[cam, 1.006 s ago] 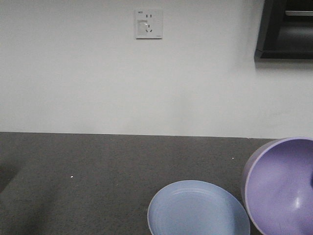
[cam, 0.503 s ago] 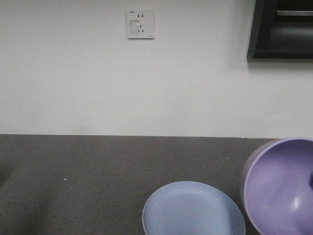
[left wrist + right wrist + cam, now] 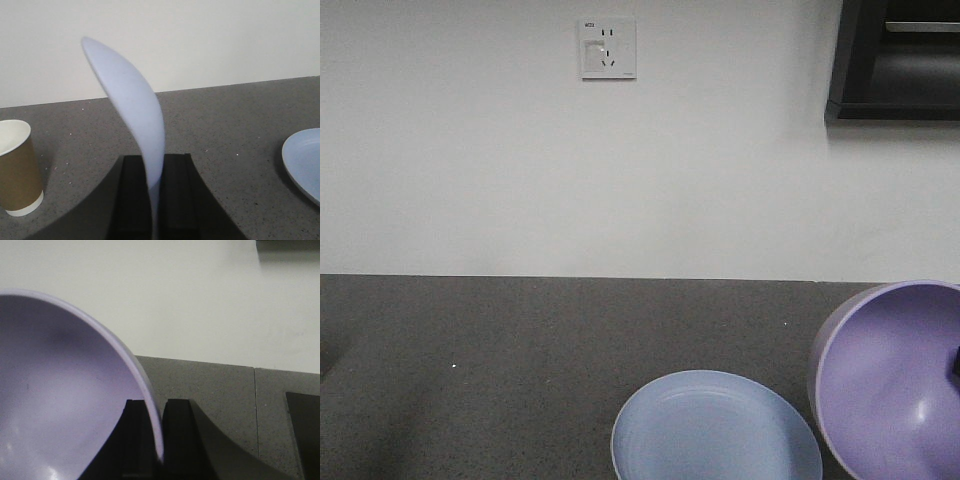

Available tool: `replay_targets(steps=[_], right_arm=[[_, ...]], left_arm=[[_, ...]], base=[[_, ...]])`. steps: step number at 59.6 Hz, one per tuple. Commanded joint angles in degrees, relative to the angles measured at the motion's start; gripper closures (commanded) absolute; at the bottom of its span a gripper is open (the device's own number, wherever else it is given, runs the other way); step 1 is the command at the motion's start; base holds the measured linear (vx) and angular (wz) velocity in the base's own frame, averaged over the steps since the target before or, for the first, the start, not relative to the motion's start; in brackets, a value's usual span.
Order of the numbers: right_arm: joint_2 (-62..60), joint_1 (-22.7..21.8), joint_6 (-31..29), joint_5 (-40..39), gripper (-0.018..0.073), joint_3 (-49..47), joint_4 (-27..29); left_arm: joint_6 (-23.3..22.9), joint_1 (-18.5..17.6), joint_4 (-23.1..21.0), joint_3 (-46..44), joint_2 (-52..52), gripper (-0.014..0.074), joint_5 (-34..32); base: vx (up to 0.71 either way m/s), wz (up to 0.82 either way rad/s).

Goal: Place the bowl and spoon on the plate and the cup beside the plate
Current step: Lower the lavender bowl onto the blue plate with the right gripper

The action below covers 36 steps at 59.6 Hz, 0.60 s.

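The pale blue plate (image 3: 716, 428) lies flat on the dark counter (image 3: 500, 350); its edge (image 3: 303, 162) also shows at the right of the left wrist view. My right gripper (image 3: 156, 415) is shut on the rim of the purple bowl (image 3: 65, 405), which is lifted and tilted to the right of the plate (image 3: 895, 385). My left gripper (image 3: 155, 172) is shut on the handle of the pale blue spoon (image 3: 131, 100), its scoop pointing up. The brown paper cup (image 3: 16, 167) stands upright on the counter at the left.
A white wall with a socket plate (image 3: 607, 48) rises behind the counter. A dark cabinet (image 3: 895, 60) hangs at the upper right. A seam and a dark recess (image 3: 305, 430) mark the counter to the right.
Between one second and half a second ago the view shifted: socket, plate and bowl slid left in the frame. Since then nothing has visibly moved; the bowl stays held beside the plate.
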Motion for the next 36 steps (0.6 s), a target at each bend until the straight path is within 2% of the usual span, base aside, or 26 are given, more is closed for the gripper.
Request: replay_targets(steps=[1, 17, 23, 27, 30, 36], right_arm=[[1.6, -0.2, 0.1, -0.9, 0.0571, -1.8, 4.8], [4.8, -0.2, 0.0, 2.4, 0.0571, -1.8, 13.7], [6.6, -0.2, 0.1, 4.2, 0.0571, -1.8, 14.1], [8.2, -0.2, 0.5, 5.9, 0.0571, -2.5, 14.1], [10.1, -0.2, 2.8, 7.1, 0.0571, -3.7, 13.7], [13.6, -0.2, 9.1, 9.0, 0.0571, -8.2, 11.3]], left_arm=[[0.1, -0.4, -1.2, -1.5, -0.2, 0.0596, -4.8], [-0.4, -0.4, -2.2, -1.5, -0.2, 0.0596, -4.4], [-0.4, -0.4, -3.1, -1.5, -0.2, 0.0596, -3.9], [-0.4, -0.4, -5.4, -1.5, -0.2, 0.0596, -3.8], [-0.4, -0.4, -7.4, -1.8, 0.3, 0.0596, -3.6], [-0.4, -0.4, -8.2, -3.9, 2.5, 0.0596, -3.1]], base=[[0.0, 0.0], [0.0, 0.0], [0.0, 0.0], [0.0, 0.0], [0.0, 0.0], [0.0, 0.0]])
